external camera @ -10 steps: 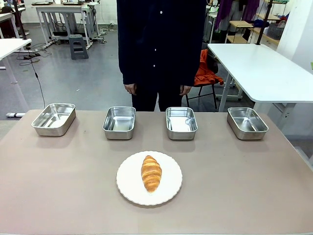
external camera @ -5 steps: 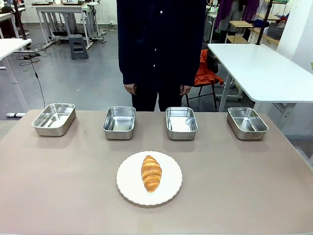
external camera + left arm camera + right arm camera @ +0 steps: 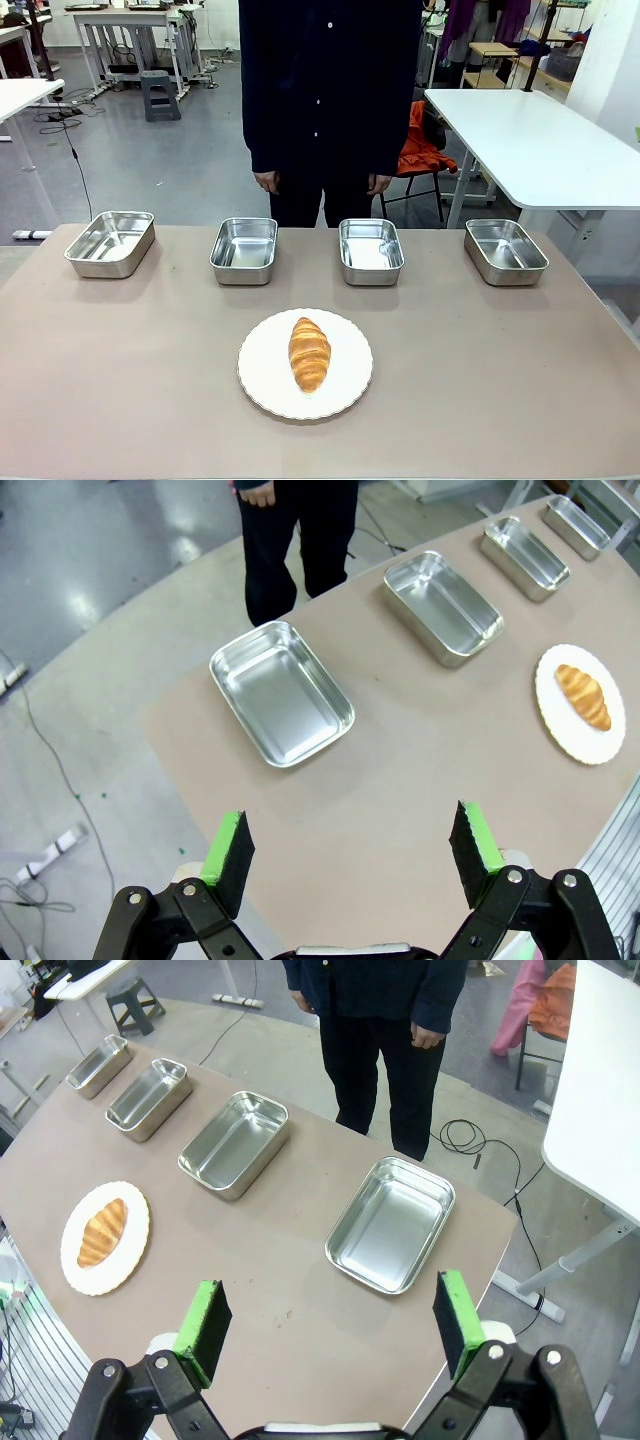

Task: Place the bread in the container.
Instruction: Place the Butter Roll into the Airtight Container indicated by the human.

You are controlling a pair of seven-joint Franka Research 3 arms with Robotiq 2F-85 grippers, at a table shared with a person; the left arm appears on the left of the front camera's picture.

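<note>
The bread [image 3: 310,353], a golden-brown croissant, lies lengthwise on a round white plate [image 3: 262,388] at the middle of the near table. Several identical shiny steel trays stand empty in a row behind it; I cannot tell which one is the container: far left [image 3: 110,243], left of centre [image 3: 244,250], right of centre [image 3: 370,250], far right [image 3: 506,250]. My left gripper [image 3: 350,845] hangs open high over the table's left end, with the bread [image 3: 583,695] far off. My right gripper [image 3: 330,1315] hangs open above the right end, far from the bread [image 3: 103,1232].
A person in dark clothes stands at the far edge behind the middle trays, hands [image 3: 266,181] down at the sides. A white table [image 3: 530,140] and a chair with an orange cloth [image 3: 420,150] stand beyond the right corner. Bare brown tabletop [image 3: 120,360] surrounds the plate.
</note>
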